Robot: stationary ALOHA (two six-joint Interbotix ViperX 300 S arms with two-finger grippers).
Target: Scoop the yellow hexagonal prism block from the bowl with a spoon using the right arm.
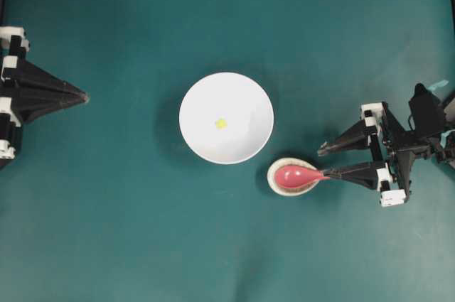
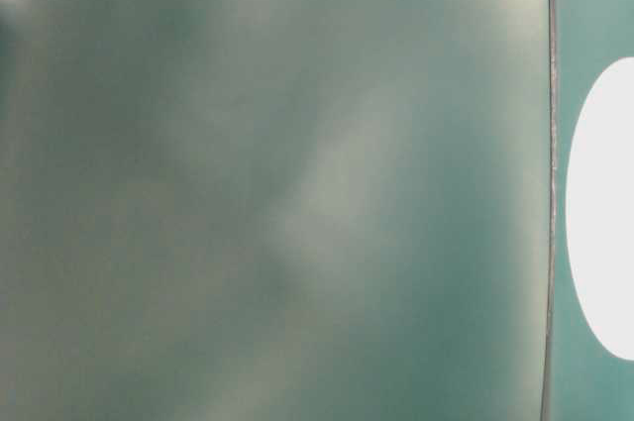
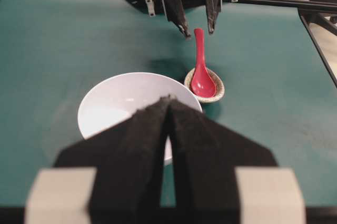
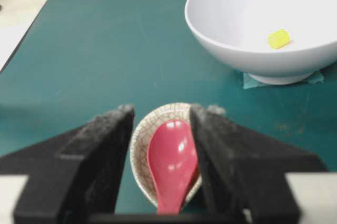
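Beside bowl [image 1: 226, 118], spoon [image 1: 297, 175] bears no legible writing

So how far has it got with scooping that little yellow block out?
Barely started. The spoon lies with its scoop in the small speckled rest, not yet gripped. The right gripper is lined up over the handle, fingers open on either side. Still to come: grasping the spoon and scooping the yellow block, which sits untouched in the white bowl.

A crackle-glazed spoon rest [image 4: 158, 145] is seen between the open right fingers, on a teal table mat [image 4: 105, 50]
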